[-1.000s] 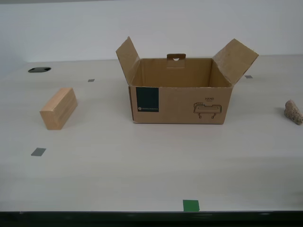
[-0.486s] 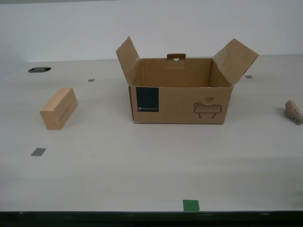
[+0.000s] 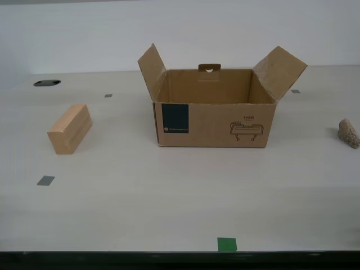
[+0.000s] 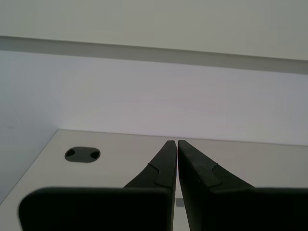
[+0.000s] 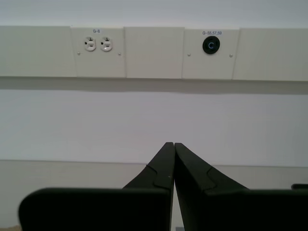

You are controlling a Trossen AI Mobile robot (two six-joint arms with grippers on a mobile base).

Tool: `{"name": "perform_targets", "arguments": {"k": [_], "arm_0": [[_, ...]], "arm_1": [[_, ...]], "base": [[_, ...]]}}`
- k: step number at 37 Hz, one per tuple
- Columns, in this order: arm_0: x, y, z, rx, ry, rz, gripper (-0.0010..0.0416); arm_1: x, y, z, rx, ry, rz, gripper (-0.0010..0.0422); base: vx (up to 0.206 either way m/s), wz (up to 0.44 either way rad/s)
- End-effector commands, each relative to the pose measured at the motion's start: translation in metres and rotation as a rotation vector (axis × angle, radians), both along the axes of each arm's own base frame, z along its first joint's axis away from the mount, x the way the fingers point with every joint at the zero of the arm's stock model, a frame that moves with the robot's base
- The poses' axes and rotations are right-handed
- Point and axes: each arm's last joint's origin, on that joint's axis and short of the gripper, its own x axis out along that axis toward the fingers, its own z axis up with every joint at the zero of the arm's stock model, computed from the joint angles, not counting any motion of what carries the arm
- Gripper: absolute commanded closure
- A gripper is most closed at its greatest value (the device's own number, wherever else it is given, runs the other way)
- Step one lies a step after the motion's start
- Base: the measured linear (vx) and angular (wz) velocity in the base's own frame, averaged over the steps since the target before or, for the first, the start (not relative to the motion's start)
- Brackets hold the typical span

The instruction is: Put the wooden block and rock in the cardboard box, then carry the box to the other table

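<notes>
At the desk's (image 3: 169, 208) near edge a green tape square (image 3: 227, 244) was noted, with a grey square marker (image 3: 45, 180) farther in toward the exterior view's left. Beyond that, the wooden block (image 3: 70, 128) lay on the exterior view's left, well apart from the cardboard box (image 3: 216, 109), which stood near the middle with flaps open and its teal label (image 3: 175, 118) and line drawing (image 3: 246, 130) facing the camera. The rock (image 3: 349, 133) rested at the exterior view's right edge, well apart from the box. A dark oval grommet (image 3: 46, 82) was seen at the far side. No arm was visible in the exterior view. The first gripper (image 5: 171, 144) was seen with jaws closed together on nothing, facing a wall with outlets (image 5: 97, 44). The second gripper (image 4: 173, 142) was likewise closed, empty, above the desk.
</notes>
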Motion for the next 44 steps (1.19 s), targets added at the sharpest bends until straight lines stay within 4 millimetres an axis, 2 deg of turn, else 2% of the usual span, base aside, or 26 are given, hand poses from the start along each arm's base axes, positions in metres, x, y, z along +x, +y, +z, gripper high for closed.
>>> {"name": "perform_targets", "arguments": {"k": [1,5,11,23,31,44], "arm_0": [[-0.001,0.000,-0.002,0.006,0.026,-0.001,0.0406],[-0.001,0.000,-0.002,0.007,0.083,-0.002,0.0406],[0.000,0.000,0.009,0.008,0.182,-0.002,0.0406],[-0.006,0.000,0.045,0.054,0.375,-0.012,0.0406],[-0.020,0.000,0.077,0.104,0.491,-0.029,0.0406],[-0.052,0.000,0.120,0.149,0.651,-0.055,0.0406]], "arm_1": [[-0.001,0.000,0.003,-0.003,0.056,-0.004,0.0412],[-0.002,0.000,0.006,-0.003,0.117,-0.005,0.0412],[-0.004,-0.001,0.012,-0.013,0.179,-0.030,0.0412],[-0.009,-0.003,0.019,-0.053,0.318,-0.067,0.0412],[-0.012,-0.004,0.026,-0.075,0.428,-0.110,0.0412],[0.002,-0.007,0.037,-0.091,0.660,-0.137,0.0412]], "base": [[0.000,0.000],[0.000,0.000],[0.000,0.000],[0.000,0.000],[0.000,0.000],[0.000,0.000]]}}
